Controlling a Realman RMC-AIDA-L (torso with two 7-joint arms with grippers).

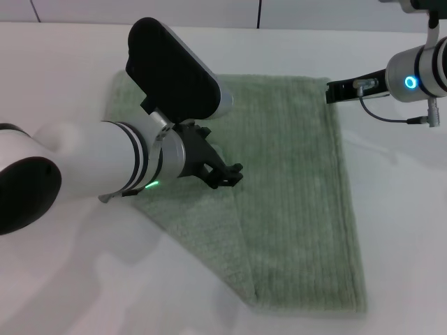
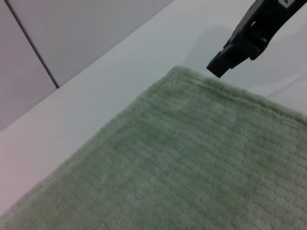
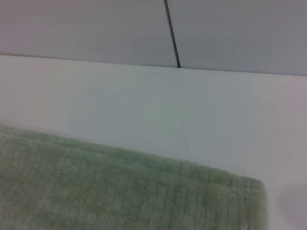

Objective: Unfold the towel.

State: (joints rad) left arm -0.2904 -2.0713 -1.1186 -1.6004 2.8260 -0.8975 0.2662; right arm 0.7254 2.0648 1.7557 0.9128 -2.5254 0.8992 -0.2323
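The sage-green towel [image 1: 293, 181] lies on the white table with its left part folded over along a crease running to the near edge. My left gripper [image 1: 227, 178] is over the towel's middle, open and holding nothing. My right gripper [image 1: 334, 91] is low at the towel's far right corner, shut, with its tip at the hem. The left wrist view shows that tip [image 2: 218, 67] touching the towel's edge [image 2: 192, 158]. The right wrist view shows the towel's corner [image 3: 144, 196] lying flat.
The white table [image 1: 70, 77] surrounds the towel on all sides. A grey tiled wall [image 3: 96, 24] runs behind the table's far edge. A cable [image 1: 384, 115] hangs under the right wrist.
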